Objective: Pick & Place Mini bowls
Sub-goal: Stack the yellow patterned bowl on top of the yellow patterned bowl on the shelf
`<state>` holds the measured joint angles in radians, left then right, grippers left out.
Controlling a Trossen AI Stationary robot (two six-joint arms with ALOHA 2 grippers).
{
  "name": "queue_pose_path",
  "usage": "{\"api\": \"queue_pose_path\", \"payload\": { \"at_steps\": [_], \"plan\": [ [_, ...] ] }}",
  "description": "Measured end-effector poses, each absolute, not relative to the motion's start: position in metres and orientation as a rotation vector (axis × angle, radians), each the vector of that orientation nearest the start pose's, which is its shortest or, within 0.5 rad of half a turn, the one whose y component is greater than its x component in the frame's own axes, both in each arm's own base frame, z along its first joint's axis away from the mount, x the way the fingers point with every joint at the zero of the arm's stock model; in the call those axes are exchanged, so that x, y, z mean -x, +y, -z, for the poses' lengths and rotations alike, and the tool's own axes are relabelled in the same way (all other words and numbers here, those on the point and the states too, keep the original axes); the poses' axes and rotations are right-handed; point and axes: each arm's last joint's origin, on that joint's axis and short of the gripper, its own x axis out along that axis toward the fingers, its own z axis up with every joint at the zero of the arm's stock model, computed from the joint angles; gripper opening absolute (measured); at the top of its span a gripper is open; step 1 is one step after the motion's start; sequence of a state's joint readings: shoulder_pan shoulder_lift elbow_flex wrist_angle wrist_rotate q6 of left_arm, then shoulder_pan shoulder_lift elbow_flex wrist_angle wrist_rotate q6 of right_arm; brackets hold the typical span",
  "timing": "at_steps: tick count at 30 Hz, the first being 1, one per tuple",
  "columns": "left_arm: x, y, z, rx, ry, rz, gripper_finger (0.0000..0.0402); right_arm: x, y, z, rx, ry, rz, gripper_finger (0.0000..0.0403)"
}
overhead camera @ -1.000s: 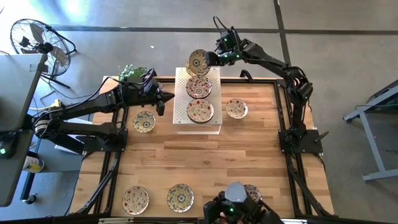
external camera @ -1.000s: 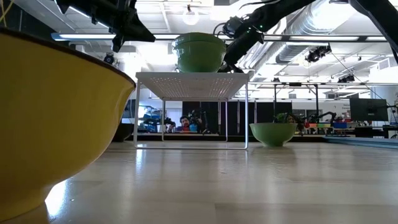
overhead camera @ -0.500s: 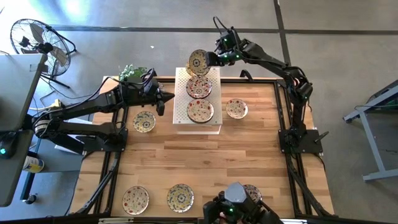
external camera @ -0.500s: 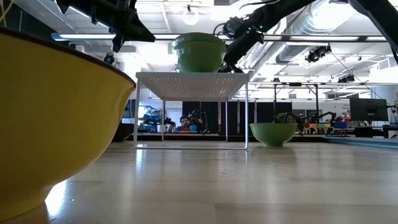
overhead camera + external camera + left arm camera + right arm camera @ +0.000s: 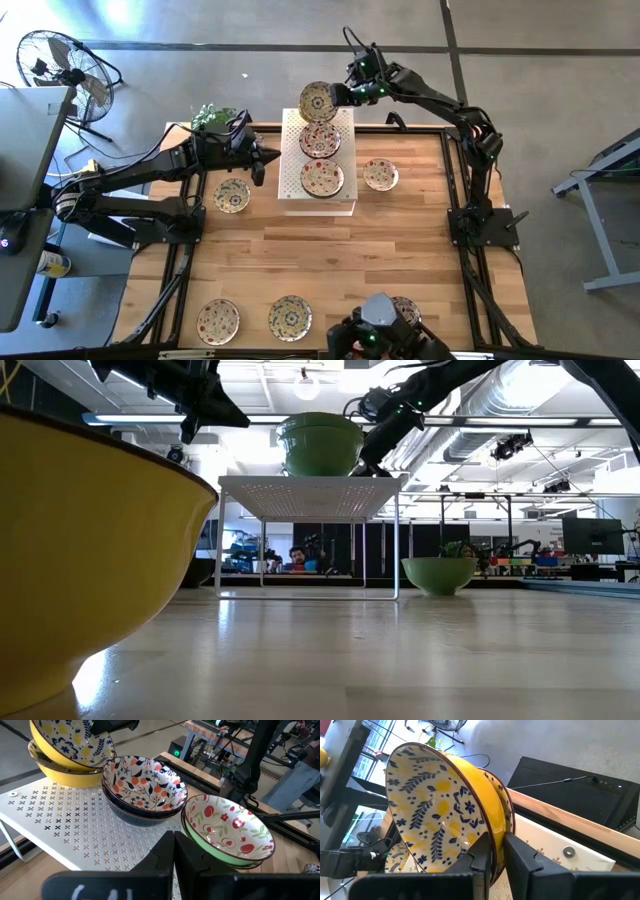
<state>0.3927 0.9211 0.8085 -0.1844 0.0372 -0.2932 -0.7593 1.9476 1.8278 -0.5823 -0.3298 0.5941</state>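
Observation:
A white perforated rack stands at the table's far middle. On it sit a red-cherry bowl, an orange-flower bowl and, at its far end, a yellow bowl with blue leaves, tilted onto another yellow bowl. My right gripper is shut on the tilted yellow bowl. My left gripper is shut and hovers just left of the rack, above table height, touching nothing; its fingers point at the rack's bowls. My right gripper pinches the upper yellow bowl by its rim, one finger inside the bowl and one finger outside. It comes slanting down from the table's right side. The bowl is tipped steeply on edge, its lower part against the second yellow bowl on the rack.
More bowls lie on the table: one left of the rack, one right of it, three along the near edge. A plant stands at the far left. Bare wood lies mid-table.

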Motion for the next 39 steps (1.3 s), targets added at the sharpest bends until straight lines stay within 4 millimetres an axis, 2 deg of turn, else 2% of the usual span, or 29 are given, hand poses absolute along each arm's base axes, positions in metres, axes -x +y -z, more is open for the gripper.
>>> {"api": "queue_pose_path", "payload": {
  "at_steps": [9,13,23,26,29,33,36,39],
  "plan": [
    [-0.188,0.077,-0.318,0.352,0.238,-0.393,0.0001,-0.326,-0.296,-0.318,-0.946,0.475,0.576,0.0065],
    [-0.188,0.077,-0.318,0.352,0.238,-0.394,0.0001,-0.326,-0.296,-0.318,-0.948,0.474,0.575,0.0065],
    [-0.188,0.077,-0.318,0.352,0.238,-0.393,0.0001,-0.326,-0.296,-0.318,-0.967,0.466,0.577,0.0017],
    [-0.188,0.077,-0.318,0.352,0.238,-0.393,0.0001,-0.326,-0.296,-0.318,-0.964,0.468,0.576,0.0014],
    [-0.188,0.077,-0.318,0.352,0.238,-0.393,0.0001,-0.326,-0.295,-0.319,-0.953,0.475,0.564,0.0035],
    [-0.188,0.077,-0.317,0.352,0.238,-0.393,0.0001,-0.325,-0.293,-0.323,-0.951,0.469,0.557,0.0084],
    [-0.188,0.077,-0.317,0.352,0.239,-0.394,0.0001,-0.322,-0.289,-0.332,-0.936,0.451,0.547,0.0111],
    [-0.188,0.077,-0.317,0.352,0.238,-0.394,0.0001,-0.316,-0.284,-0.346,-0.876,0.429,0.528,0.012]
  ]
}}
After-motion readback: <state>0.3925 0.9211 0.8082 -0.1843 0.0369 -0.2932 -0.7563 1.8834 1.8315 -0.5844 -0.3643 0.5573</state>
